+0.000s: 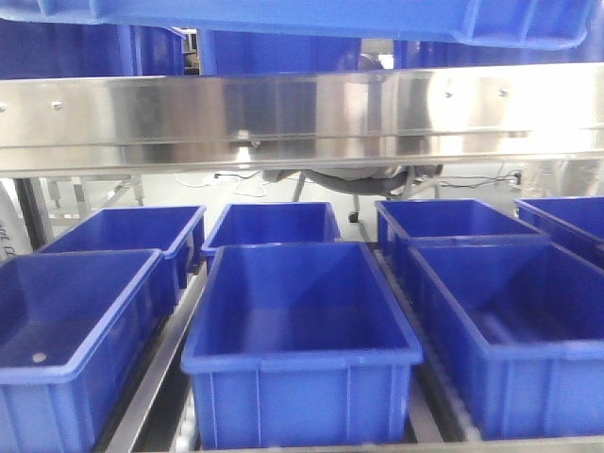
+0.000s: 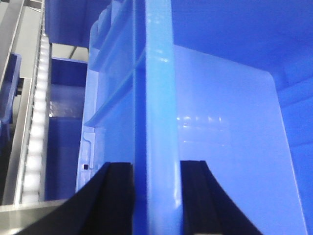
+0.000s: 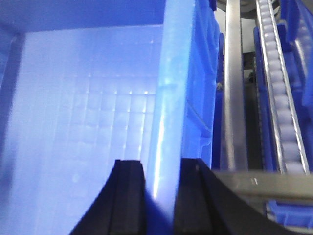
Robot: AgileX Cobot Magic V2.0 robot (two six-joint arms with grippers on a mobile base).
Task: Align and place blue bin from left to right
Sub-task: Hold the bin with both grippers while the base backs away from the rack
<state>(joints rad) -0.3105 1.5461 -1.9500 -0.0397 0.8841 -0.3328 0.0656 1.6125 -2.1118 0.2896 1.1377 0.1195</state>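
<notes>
Count, front view: seven open rectangular blue plastic bins [image 1: 302, 330] sit on the lower steel rack [image 1: 156, 368], three in front, three behind, and one cut off at far right. A small pale disc [image 1: 39, 358] lies in the front-left one. One more, the raised blue plastic bin [image 1: 330, 19], spans the top edge above a brushed steel crossbeam [image 1: 302, 118] that hides most of the shelf behind. Left gripper [image 2: 156, 166]: fingers clamped across one side wall of a bin. Right gripper [image 3: 160, 166]: same, on a side wall. White roller track [image 3: 279, 98] runs alongside.
</notes>
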